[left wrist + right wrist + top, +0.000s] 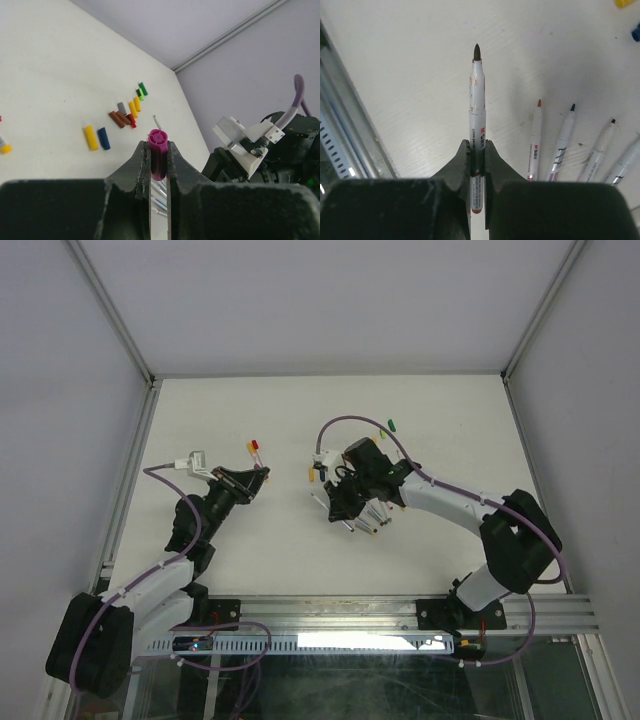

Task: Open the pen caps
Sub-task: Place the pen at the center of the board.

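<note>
Two clamped: left end effector (159, 145) on magenta cap (158, 161), right end effector (477, 145) on pen (477, 100), barrels (562, 145) beside.

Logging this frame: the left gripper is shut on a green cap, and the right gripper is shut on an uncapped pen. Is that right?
One detail is wrong. The cap clamped in the left gripper is magenta, not green, as the left wrist view shows. The rest stands: the right gripper is shut on an uncapped pen.
</note>
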`<state>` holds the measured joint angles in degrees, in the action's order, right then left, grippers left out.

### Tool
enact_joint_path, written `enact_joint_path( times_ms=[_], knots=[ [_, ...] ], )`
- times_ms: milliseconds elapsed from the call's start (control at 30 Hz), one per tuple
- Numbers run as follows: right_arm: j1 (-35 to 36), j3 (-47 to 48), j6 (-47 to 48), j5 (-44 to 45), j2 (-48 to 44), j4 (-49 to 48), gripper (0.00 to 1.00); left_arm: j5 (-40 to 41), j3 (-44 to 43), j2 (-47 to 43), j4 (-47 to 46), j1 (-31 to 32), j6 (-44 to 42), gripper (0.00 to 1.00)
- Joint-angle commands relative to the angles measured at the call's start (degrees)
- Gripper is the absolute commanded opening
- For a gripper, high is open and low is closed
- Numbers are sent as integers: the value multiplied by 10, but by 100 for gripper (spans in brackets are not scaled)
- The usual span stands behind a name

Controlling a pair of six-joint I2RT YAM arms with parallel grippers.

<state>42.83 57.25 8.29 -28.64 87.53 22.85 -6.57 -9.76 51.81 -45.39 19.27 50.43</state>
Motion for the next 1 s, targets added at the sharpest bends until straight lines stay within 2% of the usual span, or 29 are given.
enact_joint_path(
  times_ms=[0,200,367,567,800,967],
  knots=[
    [16,37,20,80,23,19,0,-22,7,25,-9,-5,26,0],
    [42,46,1,140,62,18,0,-26,-15,90,33,-4,58,0],
    [62,72,10,169,102,55,1,-18,-24,145,38,-3,80,0],
    [75,83,26,193,116,75,11,-1,-56,211,69,6,87,0],
    [78,91,32,218,137,90,14,9,-97,281,100,15,95,0],
    [78,93,32,219,139,92,22,15,-117,297,113,26,98,0]
  ],
)
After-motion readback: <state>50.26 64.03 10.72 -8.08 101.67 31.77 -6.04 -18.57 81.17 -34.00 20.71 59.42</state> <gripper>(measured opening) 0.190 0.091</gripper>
